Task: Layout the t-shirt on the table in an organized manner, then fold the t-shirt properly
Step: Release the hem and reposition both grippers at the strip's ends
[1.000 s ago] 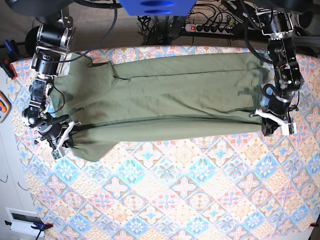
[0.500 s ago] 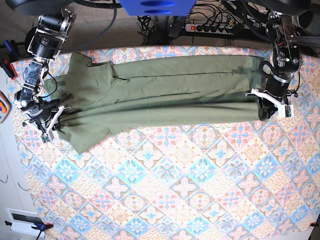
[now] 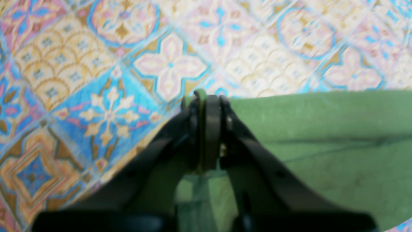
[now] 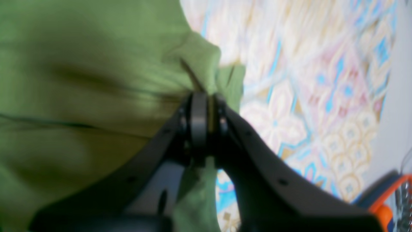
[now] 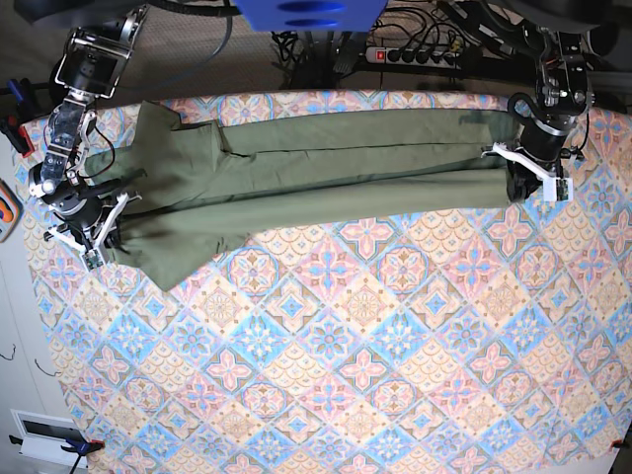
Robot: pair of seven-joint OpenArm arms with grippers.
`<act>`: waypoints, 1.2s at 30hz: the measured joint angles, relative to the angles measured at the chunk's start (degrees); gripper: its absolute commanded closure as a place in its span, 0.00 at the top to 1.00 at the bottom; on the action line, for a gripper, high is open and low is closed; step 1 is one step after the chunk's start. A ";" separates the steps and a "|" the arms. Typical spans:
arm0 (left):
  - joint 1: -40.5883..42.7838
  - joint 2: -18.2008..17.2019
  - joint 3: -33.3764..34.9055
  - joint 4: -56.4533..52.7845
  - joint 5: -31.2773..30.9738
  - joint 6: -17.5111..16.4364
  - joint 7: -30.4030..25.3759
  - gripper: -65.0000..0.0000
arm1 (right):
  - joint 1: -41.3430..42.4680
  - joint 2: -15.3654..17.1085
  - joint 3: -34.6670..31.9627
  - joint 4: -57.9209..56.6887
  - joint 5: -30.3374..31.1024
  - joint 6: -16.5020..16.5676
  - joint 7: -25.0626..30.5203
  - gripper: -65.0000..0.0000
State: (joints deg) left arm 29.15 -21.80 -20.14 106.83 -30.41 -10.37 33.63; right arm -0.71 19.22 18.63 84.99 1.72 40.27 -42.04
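The olive-green t-shirt [image 5: 316, 173] lies stretched in a long narrow band across the far part of the table [image 5: 346, 375]. At the band's right end in the base view, my left gripper [image 5: 525, 184] is shut on the cloth. Its wrist view shows the left gripper [image 3: 206, 101] pinching a thin edge of the t-shirt [image 3: 322, 129] well above the patterned table [image 3: 96, 64]. At the band's left end, my right gripper [image 5: 97, 237] is shut on the cloth. In its wrist view the right gripper [image 4: 204, 100] clamps bunched t-shirt [image 4: 80, 64] fabric over the table [image 4: 305, 64].
A power strip [image 5: 415, 54] and cables lie behind the table's far edge. An orange object [image 5: 5, 212] sits off the left edge and shows as the orange object [image 4: 386, 203] in the right wrist view. A white device [image 5: 44, 434] lies at the lower left.
Both grippers have carried the shirt's near edge toward the far side of the table. The green band is now narrower and lies farther back.
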 measured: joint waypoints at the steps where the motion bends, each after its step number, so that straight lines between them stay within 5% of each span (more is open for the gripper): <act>1: 0.26 -0.02 0.00 0.00 -0.02 0.02 0.00 0.00 | -0.61 -0.04 -0.07 0.02 -0.04 0.00 -0.07 0.03; 15: -0.74 0.11 0.44 -11.80 -0.44 -0.57 0.24 0.01 | -2.64 -0.31 -0.31 -0.61 -0.22 0.22 -1.31 0.09; 22: -2.40 -0.07 3.02 -14.19 -0.48 0.02 -0.66 0.24 | -3.56 -0.33 1.92 -0.42 -0.20 0.22 -0.66 0.34; 28: -2.58 0.72 3.06 -14.21 -0.46 0.09 -0.48 0.41 | -4.39 -0.31 6.14 2.01 -1.38 0.00 -1.70 0.35; 36: -2.93 3.23 2.21 -10.80 -0.46 0.22 0.13 0.41 | -4.04 -0.17 6.27 8.85 -1.11 0.00 -1.29 0.35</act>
State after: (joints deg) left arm 26.22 -18.57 -17.93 96.03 -30.87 -10.15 33.76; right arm -4.75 19.05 24.91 93.84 0.60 40.27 -43.33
